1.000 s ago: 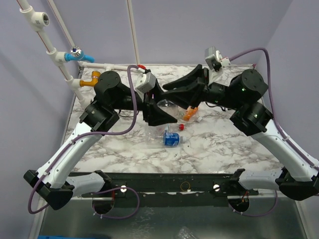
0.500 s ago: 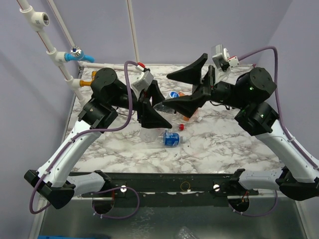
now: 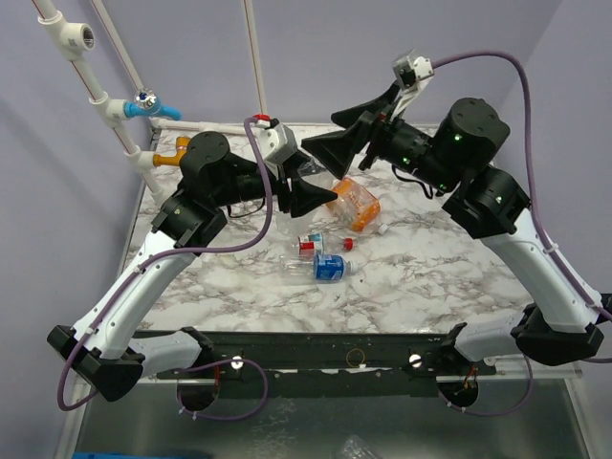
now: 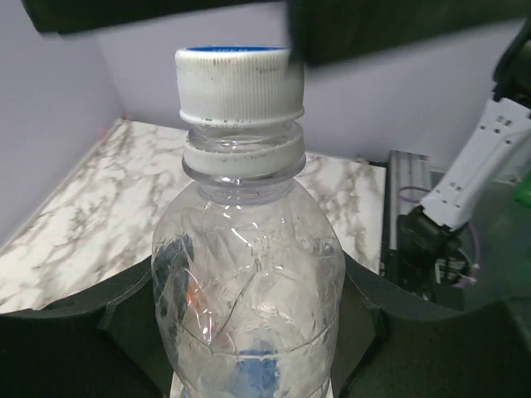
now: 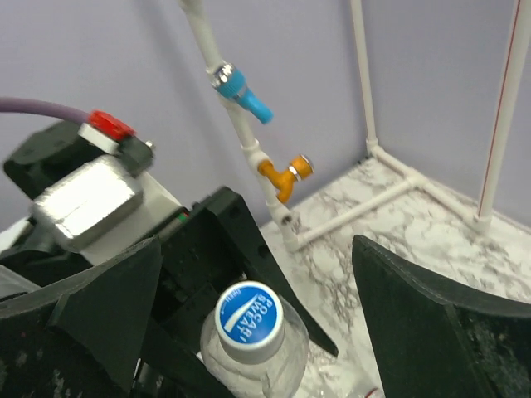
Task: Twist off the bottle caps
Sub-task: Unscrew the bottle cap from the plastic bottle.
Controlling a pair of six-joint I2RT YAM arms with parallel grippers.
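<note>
My left gripper (image 3: pixel 308 194) (image 4: pixel 249 348) is shut on a clear plastic bottle (image 4: pixel 249 282) (image 5: pixel 274 369) and holds it above the table with its neck toward the right arm. Its blue-and-white cap (image 4: pixel 239 79) (image 5: pixel 248 322) sits on the neck. My right gripper (image 3: pixel 321 136) (image 5: pixel 261 278) is open, its wide black fingers (image 5: pixel 108 307) standing either side of the cap without touching it. On the marble lie an orange bottle (image 3: pixel 356 204), a red-labelled bottle (image 3: pixel 308 244) with a red cap and a blue-labelled bottle (image 3: pixel 325 268).
A white pipe frame with a blue valve (image 3: pixel 143 105) (image 5: pixel 242 87) and an orange valve (image 3: pixel 173 151) (image 5: pixel 286 172) runs along the table's back left. The marble tabletop (image 3: pixel 430 273) ends at a black rail at the near edge.
My right gripper let go of the cap and opened wide. The left gripper moved the bottle slightly toward the back, uncovering the orange and red-labelled bottles below.
</note>
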